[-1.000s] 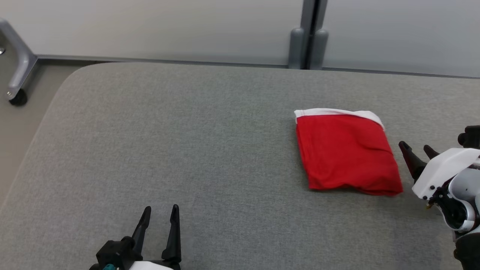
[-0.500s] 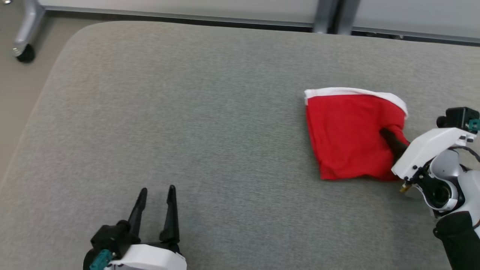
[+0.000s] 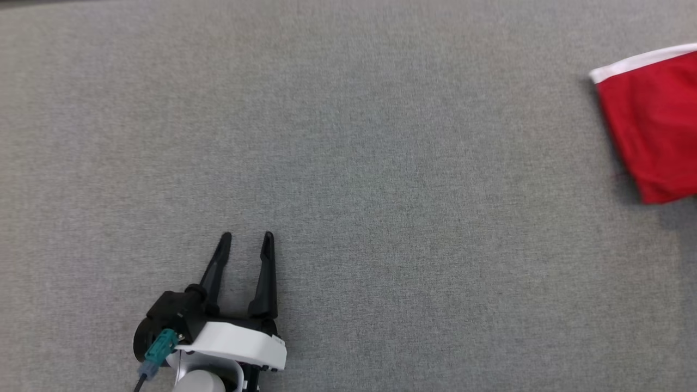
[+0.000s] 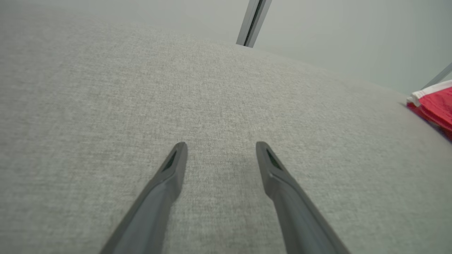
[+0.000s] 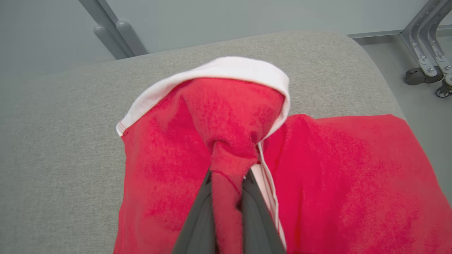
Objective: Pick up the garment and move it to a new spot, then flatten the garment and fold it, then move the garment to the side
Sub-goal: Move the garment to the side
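Grey woven tabletop (image 3: 348, 136) takes up pretty much the whole head view, a soft padded-looking surface. The left gripper (image 3: 246, 236) sits at the lower left of that frame, fingers pointing up and spread wide over bare fabric. Its own wrist view shows the same wide gap.

The red garment (image 3: 650, 125) is way over at the right edge of the head view, in the upper part and cut off by the frame, with a white band (image 3: 642, 62) along its top edge.

In the right wrist view, the right gripper (image 5: 229, 173) comes up from the bottom middle with both dark fingers pinched narrow on a bunched fold of the red cloth, so it's holding the garment. The cloth peaks up at the pinch with the white band arching over the top, and the rest spreads across the table to the right. Behind it there's a pale wall, a grey post (image 5: 116, 35) at the upper left and metal legs on casters (image 5: 423, 53) at the upper right.
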